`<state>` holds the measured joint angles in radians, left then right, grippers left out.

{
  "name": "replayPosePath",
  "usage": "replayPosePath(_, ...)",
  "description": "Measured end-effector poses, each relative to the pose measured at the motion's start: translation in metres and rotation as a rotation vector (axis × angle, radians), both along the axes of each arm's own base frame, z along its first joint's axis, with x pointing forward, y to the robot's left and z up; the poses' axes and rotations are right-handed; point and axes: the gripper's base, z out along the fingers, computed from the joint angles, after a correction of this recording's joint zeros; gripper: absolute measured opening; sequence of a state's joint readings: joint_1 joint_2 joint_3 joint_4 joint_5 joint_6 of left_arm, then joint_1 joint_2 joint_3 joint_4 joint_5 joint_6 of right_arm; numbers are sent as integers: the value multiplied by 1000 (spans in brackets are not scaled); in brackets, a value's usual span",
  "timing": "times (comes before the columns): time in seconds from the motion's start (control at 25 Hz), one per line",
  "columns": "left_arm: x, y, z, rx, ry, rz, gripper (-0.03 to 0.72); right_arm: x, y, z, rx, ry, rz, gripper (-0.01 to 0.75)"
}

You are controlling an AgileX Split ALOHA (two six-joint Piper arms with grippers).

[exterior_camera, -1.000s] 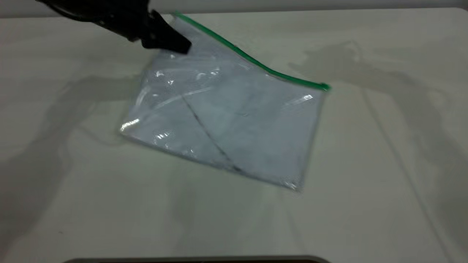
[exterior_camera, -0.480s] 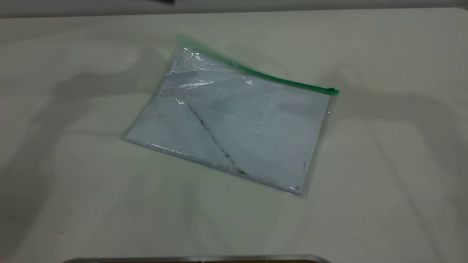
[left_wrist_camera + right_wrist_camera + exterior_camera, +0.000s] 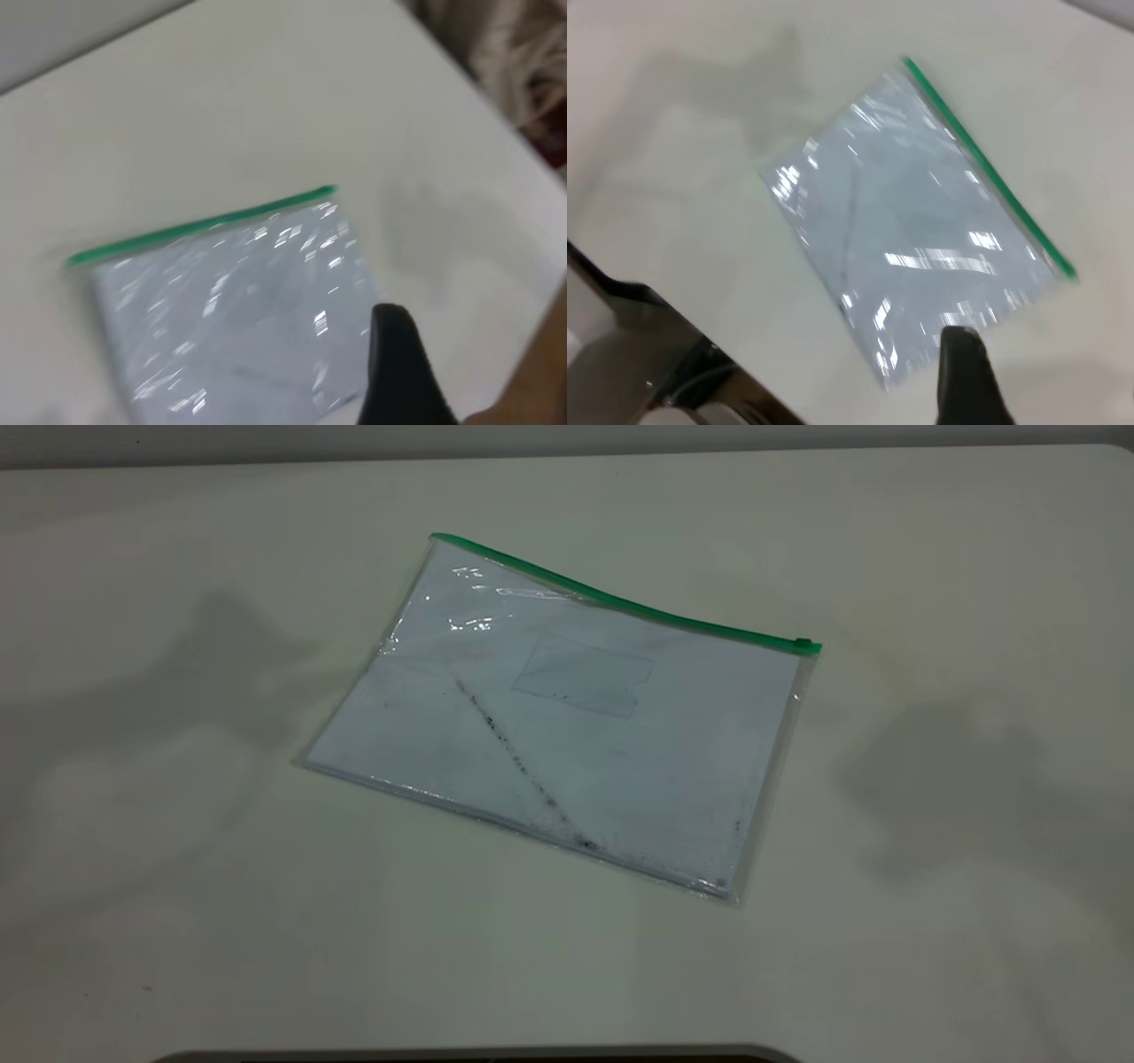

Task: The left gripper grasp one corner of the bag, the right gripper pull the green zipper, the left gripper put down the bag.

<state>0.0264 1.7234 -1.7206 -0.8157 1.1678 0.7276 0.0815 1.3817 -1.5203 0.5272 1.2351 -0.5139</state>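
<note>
The pale surface (image 3: 930, 921) carries only one thing, the bag (image 3: 567, 735), which lies flat on it with no corner raised and nothing touching it. In the exterior view neither arm appears at all; only soft shadows fall on the surface to either side of the bag.

Each wrist view shows a single dark finger of that arm's own pincer and looks down on the bag from above. The left pincer (image 3: 399, 372) hangs high up and off to the side of the bag, apart from it and holding nothing; with only one finger showing, whether it stands wide or narrow cannot be told. The right pincer (image 3: 966, 376) likewise hangs high up, out of the exterior view, clear of the plastic and empty, and its spread cannot be told either.

The green zipper (image 3: 620, 602) runs along the bag's edge farthest from both pincers. Its small slider tab (image 3: 803, 644) sits at the very end of the strip, at the corner on the right arm's side, which suggests the pull has been made along the whole length.

Judged from how things lie, all three steps look done: no corner is held, the slider is at the end of its run, and the bag rests on the surface. Nothing appears left but for the arms to park.
</note>
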Motion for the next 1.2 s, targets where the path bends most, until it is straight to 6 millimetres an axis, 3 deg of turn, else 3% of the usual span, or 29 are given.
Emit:
replayPosePath(0.16, -38, 14, 36, 157, -28, 160, 465, -44, -9, -19, -44, 63, -70, 483)
replayPosePath(0.28, -61, 28, 52, 257, -21, 325, 450, -76, -16, -52, -78, 155, -111, 483)
replayPosePath(0.48, -104, 42, 45, 380, 23, 470, 449, -127, -28, -124, -178, 350, -181, 483)
replayPosePath(0.56, -117, 44, 29, 414, 72, 473, 449, -145, -33, -148, -214, 415, -221, 483)
replayPosePath(0.72, -147, 44, -20, 456, 219, 447, 449, -173, -42, -175, -247, 430, -327, 483)
replayPosePath(0.96, -195, 43, -90, 503, 433, 396, 449, -182, -53, -168, -257, 198, -442, 483)
replayPosePath(1.2, -248, 43, -143, 531, 569, 380, 449, -186, -54, -174, -254, 225, -473, 483)
